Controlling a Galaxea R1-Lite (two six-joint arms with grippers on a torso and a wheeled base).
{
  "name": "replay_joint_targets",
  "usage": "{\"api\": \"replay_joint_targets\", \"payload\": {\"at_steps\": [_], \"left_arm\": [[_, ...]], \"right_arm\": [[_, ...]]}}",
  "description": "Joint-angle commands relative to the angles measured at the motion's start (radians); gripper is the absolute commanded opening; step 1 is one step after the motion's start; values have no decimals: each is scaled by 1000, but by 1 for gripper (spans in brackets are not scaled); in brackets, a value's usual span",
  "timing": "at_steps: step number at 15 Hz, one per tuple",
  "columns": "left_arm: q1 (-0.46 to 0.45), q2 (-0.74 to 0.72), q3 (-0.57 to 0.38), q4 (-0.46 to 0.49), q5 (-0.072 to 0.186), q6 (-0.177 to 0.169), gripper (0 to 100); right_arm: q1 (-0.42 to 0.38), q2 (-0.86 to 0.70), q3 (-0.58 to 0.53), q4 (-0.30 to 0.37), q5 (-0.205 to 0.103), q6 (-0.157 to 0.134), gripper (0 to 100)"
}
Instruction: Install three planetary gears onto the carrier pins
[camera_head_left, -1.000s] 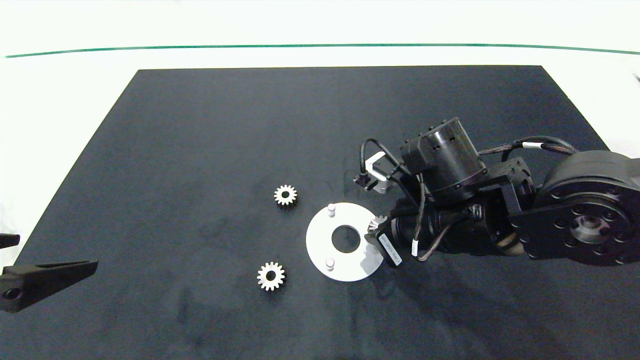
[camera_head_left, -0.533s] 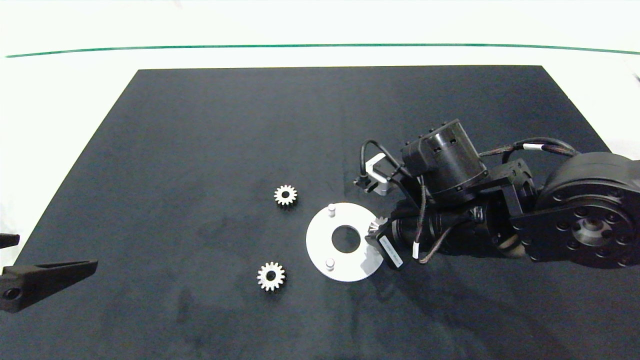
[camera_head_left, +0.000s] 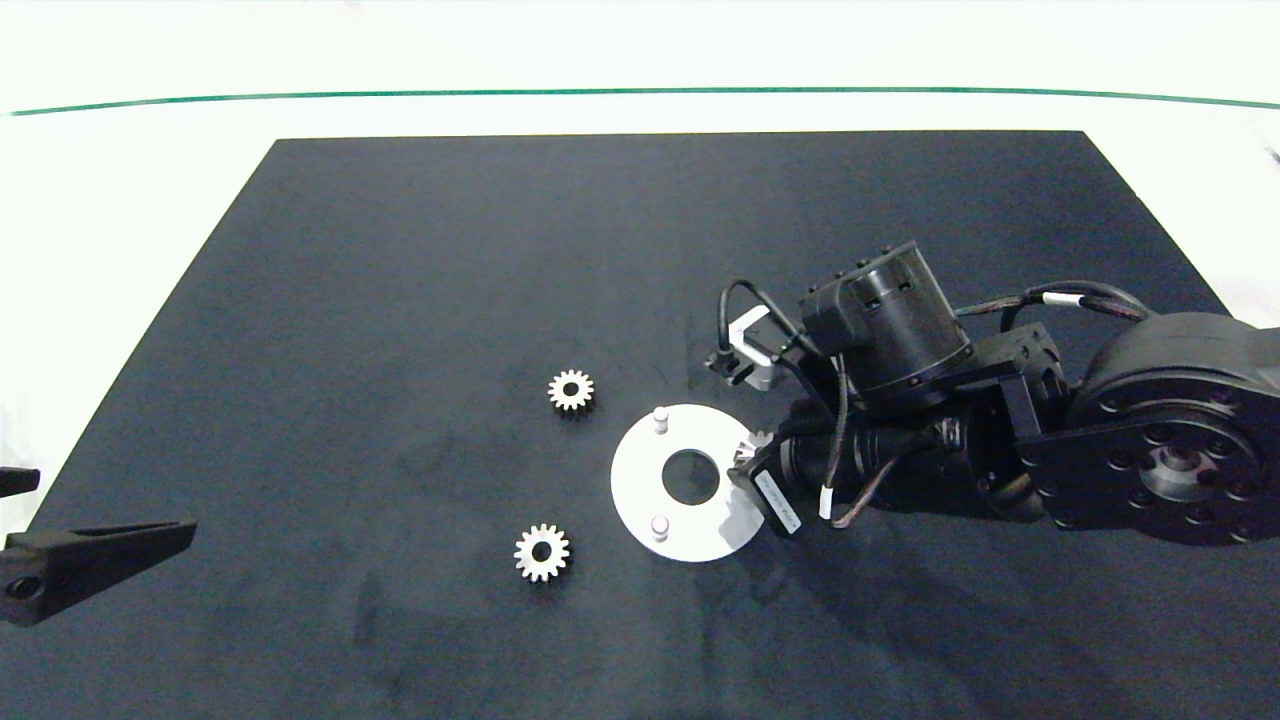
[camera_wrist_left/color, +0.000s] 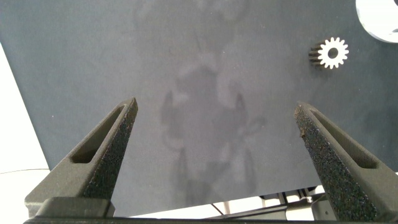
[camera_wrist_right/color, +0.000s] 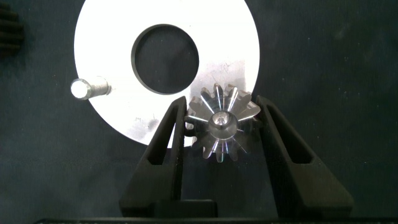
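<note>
Gears first: my right gripper is clamped on one gear, holding it at the disc edge facing the right arm, with a pin showing in its bore. Over the last second the arm has barely shifted, so I judge the gear is seating and release comes next. Two bare pins wait on the disc's other side; beyond them lie two loose gears. My left gripper hangs apart, well away from the disc at the bench edge.
</note>
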Motion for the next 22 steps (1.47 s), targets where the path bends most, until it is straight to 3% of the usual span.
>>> {"api": "replay_joint_targets", "payload": {"at_steps": [1,11,18,19,22], "left_arm": [[0,1,0,4,1,-1,100],[0,1,0,4,1,-1,100],[-2,3,3,4,1,-1,100],[-2,4,5,4,1,-1,100],[-8,7,8,6,1,-2,100]], "right_arm": [[0,2,8,-9,-1,1,100],[1,-10,8,-9,-2,-1,100],[0,-185,116,-11,-2,4,100],[-2,-224,142,-12,-2,7,100],[1,-290,229,-83,-2,62,100]]}}
